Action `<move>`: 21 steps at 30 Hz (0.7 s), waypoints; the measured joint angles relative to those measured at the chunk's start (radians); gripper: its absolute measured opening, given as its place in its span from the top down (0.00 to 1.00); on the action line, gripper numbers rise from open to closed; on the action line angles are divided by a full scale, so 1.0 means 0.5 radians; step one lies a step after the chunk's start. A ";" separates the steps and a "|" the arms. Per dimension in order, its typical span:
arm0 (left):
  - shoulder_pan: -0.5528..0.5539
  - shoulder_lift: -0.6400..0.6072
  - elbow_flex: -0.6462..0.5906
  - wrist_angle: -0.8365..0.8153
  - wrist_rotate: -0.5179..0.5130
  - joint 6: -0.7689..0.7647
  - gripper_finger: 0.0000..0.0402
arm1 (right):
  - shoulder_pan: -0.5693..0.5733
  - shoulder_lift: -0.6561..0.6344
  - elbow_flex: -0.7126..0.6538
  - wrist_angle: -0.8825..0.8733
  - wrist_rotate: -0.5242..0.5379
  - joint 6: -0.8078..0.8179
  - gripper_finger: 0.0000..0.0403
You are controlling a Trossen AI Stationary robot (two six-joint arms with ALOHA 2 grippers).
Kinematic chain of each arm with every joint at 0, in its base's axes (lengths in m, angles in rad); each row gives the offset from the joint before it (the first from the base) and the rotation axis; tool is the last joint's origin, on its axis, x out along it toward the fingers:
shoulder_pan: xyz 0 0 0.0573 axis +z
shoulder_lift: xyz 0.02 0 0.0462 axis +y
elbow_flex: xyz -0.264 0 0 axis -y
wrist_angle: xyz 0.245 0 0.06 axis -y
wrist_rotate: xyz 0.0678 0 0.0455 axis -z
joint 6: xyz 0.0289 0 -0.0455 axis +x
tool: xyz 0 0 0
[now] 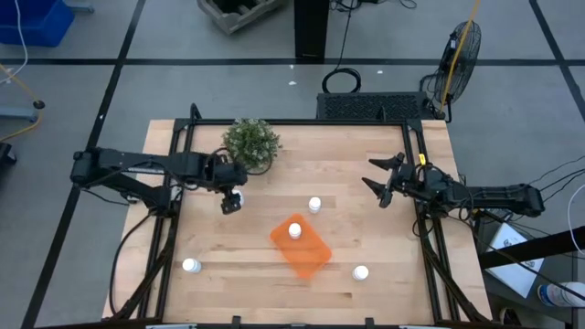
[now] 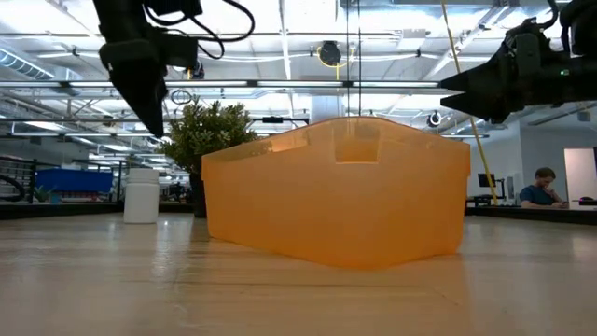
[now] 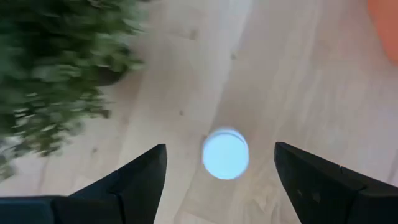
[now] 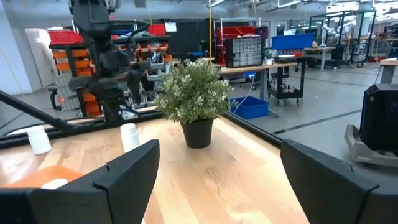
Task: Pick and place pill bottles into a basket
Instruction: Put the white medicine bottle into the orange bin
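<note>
My left gripper (image 1: 231, 202) is open and hangs just above a white pill bottle (image 1: 238, 195) next to the plant. In the left wrist view the bottle's cap (image 3: 225, 154) lies between my spread fingers (image 3: 140, 180), below them. The orange basket (image 1: 306, 251) lies at the table's middle front and holds one bottle (image 1: 294, 230). Other bottles stand behind the basket (image 1: 314, 205), at the front left (image 1: 190, 265) and at the front right (image 1: 360, 272). My right gripper (image 1: 379, 179) is open and empty, raised at the right side.
A spiky green plant in a dark pot (image 1: 251, 143) stands at the back left, close beside the left gripper. In the low view the basket (image 2: 336, 191) fills the middle, with the plant (image 2: 207, 135) and one bottle (image 2: 141, 196) behind it. A person (image 2: 541, 187) sits far off.
</note>
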 joint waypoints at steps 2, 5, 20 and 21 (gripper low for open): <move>0.002 0.040 -0.001 0.000 0.030 0.035 0.25 | 0.000 0.001 -0.001 0.003 0.000 0.000 0.19; 0.003 0.086 -0.002 -0.017 0.077 0.038 0.26 | 0.000 0.000 -0.002 0.008 0.001 0.000 0.19; 0.002 0.261 -0.004 -0.089 0.108 0.043 0.28 | 0.000 0.000 -0.007 0.008 -0.001 0.007 0.19; 0.002 0.277 -0.004 -0.092 0.106 0.044 0.28 | 0.000 0.000 -0.008 0.008 -0.001 0.007 0.19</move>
